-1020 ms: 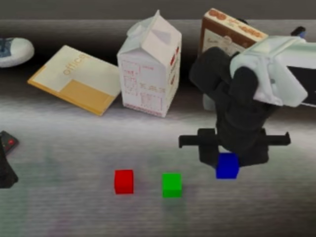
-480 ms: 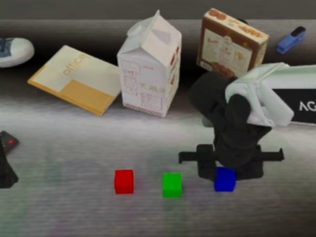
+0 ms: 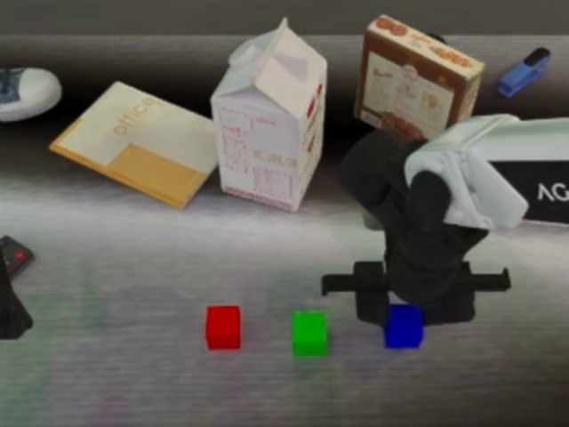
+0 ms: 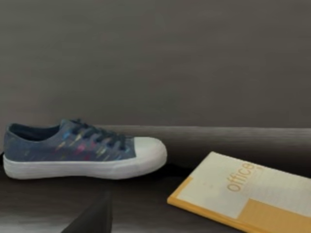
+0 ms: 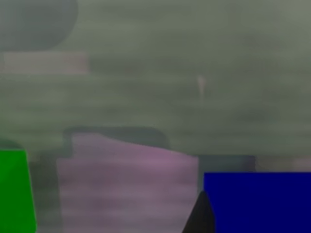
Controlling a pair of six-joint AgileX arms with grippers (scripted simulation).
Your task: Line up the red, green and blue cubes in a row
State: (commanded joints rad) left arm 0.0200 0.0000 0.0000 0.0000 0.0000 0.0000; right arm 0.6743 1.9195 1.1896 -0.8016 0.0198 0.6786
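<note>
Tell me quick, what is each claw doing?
Left gripper: parked at the table's left edge, cannot be told.
Right gripper: at the blue cube, cannot be told.

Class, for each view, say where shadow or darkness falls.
Top view: a dark band runs along the table's far side behind the white milk carton. The right gripper stands over the small deep-blue cube, and the left arm is parked at the left edge. Left wrist view: dark shade under the blue canvas shoe. Right wrist view: no deep shadow.

Three small matte cubes are in a near-straight row: red cube (image 3: 223, 326) leftmost, green cube (image 3: 309, 333) in the middle, blue cube (image 3: 404, 326) rightmost, its far edge seemingly hidden.
</note>
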